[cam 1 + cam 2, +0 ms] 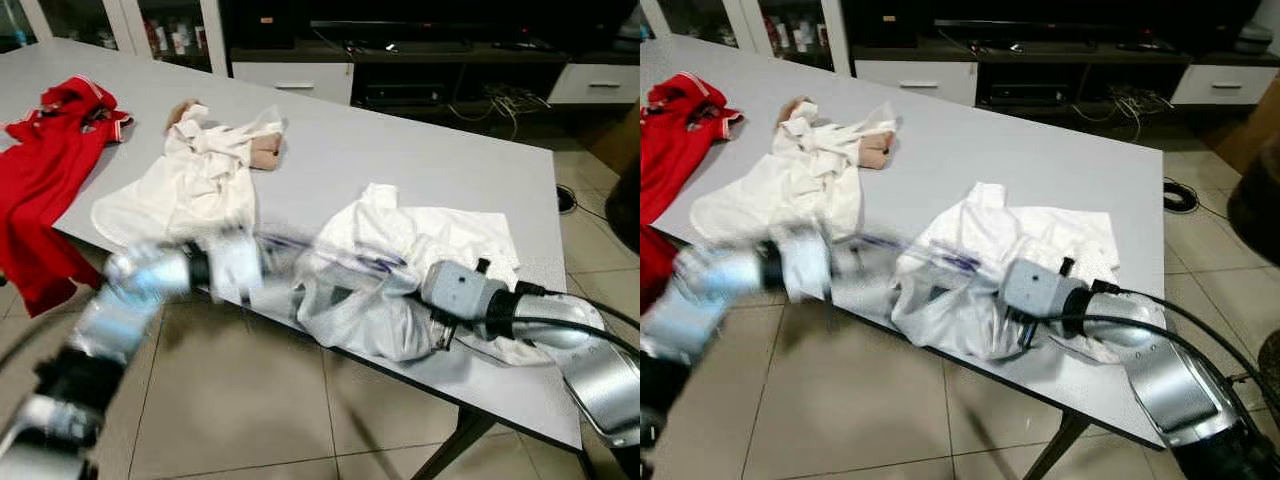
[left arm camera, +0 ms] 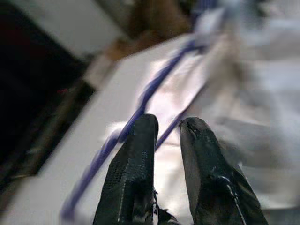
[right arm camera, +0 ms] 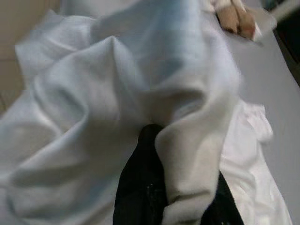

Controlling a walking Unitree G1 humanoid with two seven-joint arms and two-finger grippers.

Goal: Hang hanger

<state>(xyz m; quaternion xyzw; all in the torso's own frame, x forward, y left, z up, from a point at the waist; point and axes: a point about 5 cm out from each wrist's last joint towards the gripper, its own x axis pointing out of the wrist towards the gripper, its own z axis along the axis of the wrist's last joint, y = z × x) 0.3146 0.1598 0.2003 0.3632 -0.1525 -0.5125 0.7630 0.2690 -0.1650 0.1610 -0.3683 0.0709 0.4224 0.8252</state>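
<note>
A purple hanger lies partly inside a white shirt bunched at the near edge of the grey table. My left arm is blurred; its gripper sits at the hanger's free end beside the table edge, fingers almost together with a thin purple bar at their tips. My right gripper is buried in the shirt's near side, shut on a fold of white cloth. Its silver wrist rests over the table edge.
A second white garment with a tan piece lies further back. A red shirt drapes over the table's left edge. A dark TV cabinet stands behind, with cables on the tiled floor.
</note>
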